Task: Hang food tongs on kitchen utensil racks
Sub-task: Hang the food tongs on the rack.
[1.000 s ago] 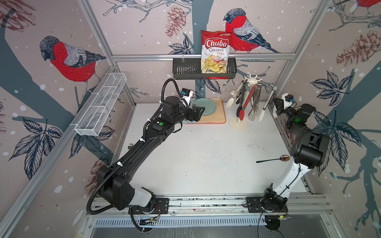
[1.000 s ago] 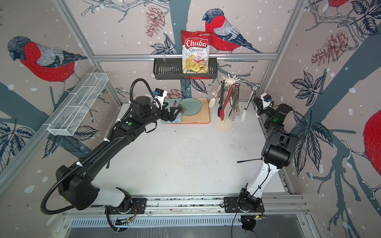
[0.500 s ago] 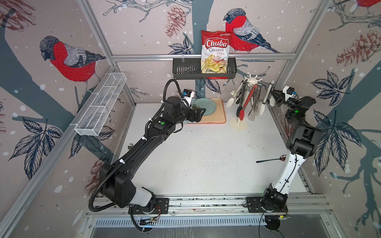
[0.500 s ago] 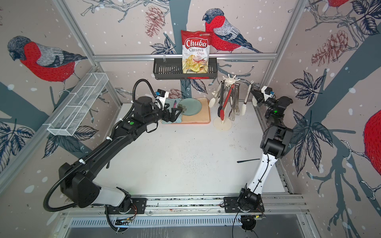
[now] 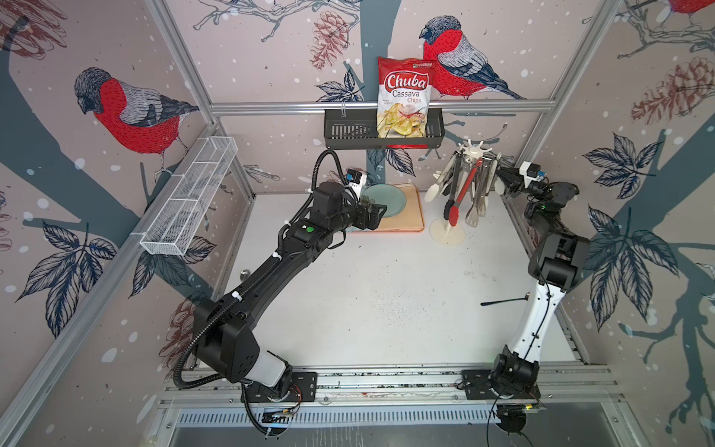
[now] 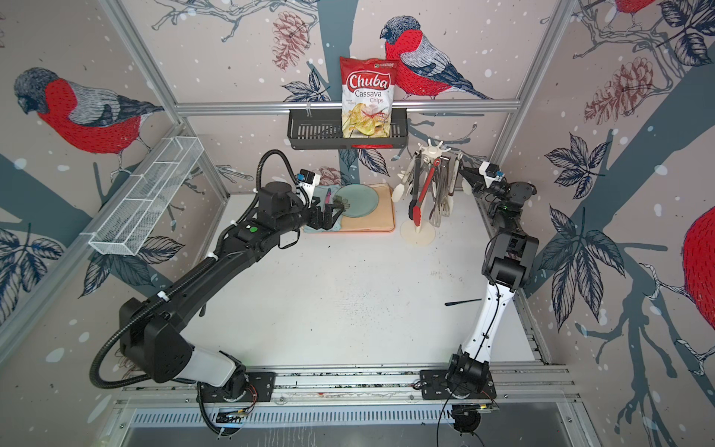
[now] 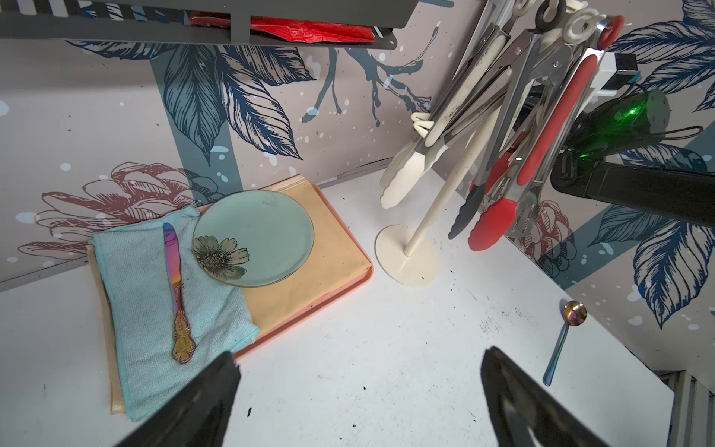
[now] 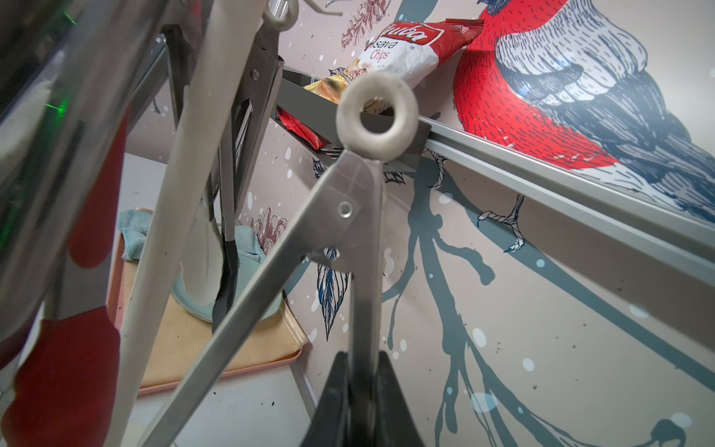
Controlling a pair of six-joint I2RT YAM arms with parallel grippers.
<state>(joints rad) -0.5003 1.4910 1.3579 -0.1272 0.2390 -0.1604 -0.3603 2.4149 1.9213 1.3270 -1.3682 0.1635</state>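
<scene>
Fingers of the left pincer stand spread above the bench, while farther back the right pincer pinches one steel arm of white-looped tongs just beside the cream rack, where other tongs hang.

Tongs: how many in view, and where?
5. Four hang on the rack: white-tipped, black-tipped, red-tipped, bare steel. The right gripper holds the fifth tongs beside the rack, loop not yet hooked. The cluster may hide more.

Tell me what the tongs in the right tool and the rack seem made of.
The tongs: bare steel arms, brushed and reflective, riveted; loop matte off-white, perhaps silicone or plastic. The rack: smooth uniform cream, likely plastic or painted metal.
</scene>
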